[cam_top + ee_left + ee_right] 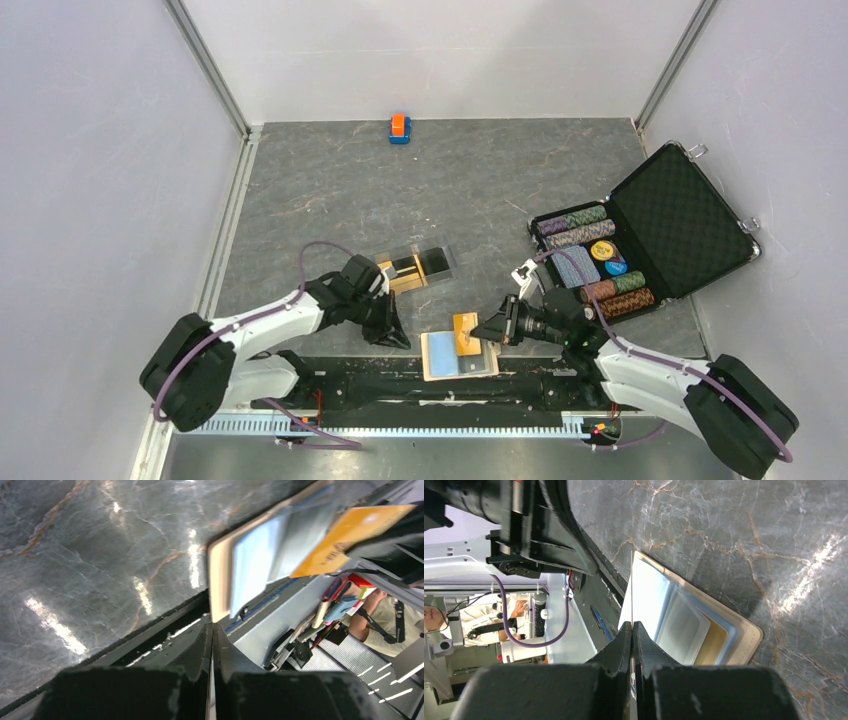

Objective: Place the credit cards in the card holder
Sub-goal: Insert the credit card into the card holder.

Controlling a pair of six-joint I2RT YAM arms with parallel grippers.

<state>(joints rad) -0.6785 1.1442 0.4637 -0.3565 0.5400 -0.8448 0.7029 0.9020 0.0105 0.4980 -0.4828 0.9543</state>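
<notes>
Orange card (463, 338) pinched in low, left-reaching right hand (486, 329).

The blurred card holder (217, 580) runs off the top edge, partly hidden behind the orange card (350, 530).

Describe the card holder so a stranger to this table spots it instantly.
On the grey table, look at the middle of the near edge. The card holder lies flat there, below the orange card the right gripper pinches. It's the tan-edged open booklet with a light blue inside, unlike the black case.
</notes>
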